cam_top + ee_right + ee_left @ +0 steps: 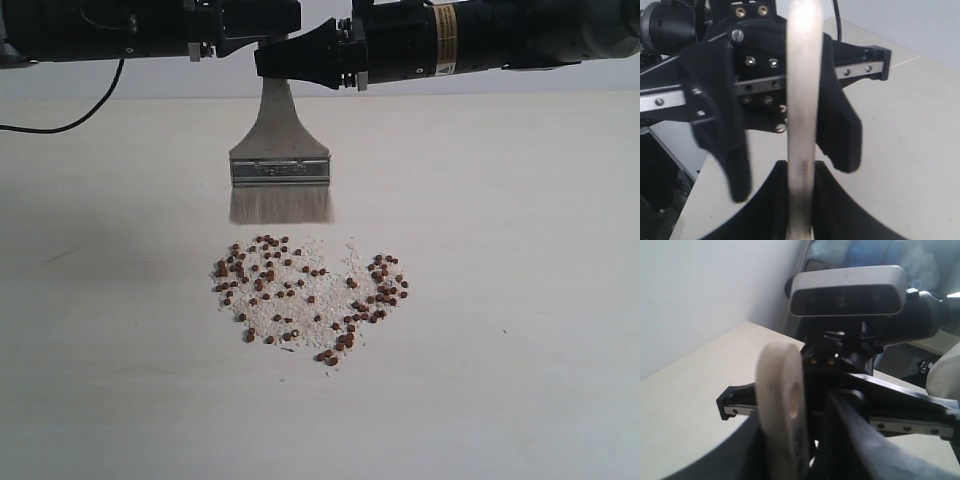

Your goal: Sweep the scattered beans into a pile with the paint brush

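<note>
The paint brush [280,170] hangs upright above the surface [520,300] with its whitish bristles pointing down and its silver ferrule level. The bristle tips are just above the far edge of the beans [300,290] and do not touch them. The beans lie loose in a broad patch on the surface, mixed with pale crumbs [300,262], denser at the two sides than in the middle, and are not heaped.

The two arms meet at the top of the brush handle. The right end effector [300,62] reaches in from the right, its black fingers pinching the handle from both sides. In the right wrist view those fingers sit tight against the handle's edge.

The left end effector [790,150] faces it with its fingers [720,125] spread either side of the handle, a clear gap showing on one side. The left wrist view shows the handle's end with its hole [794,400], blurred and close.
</note>
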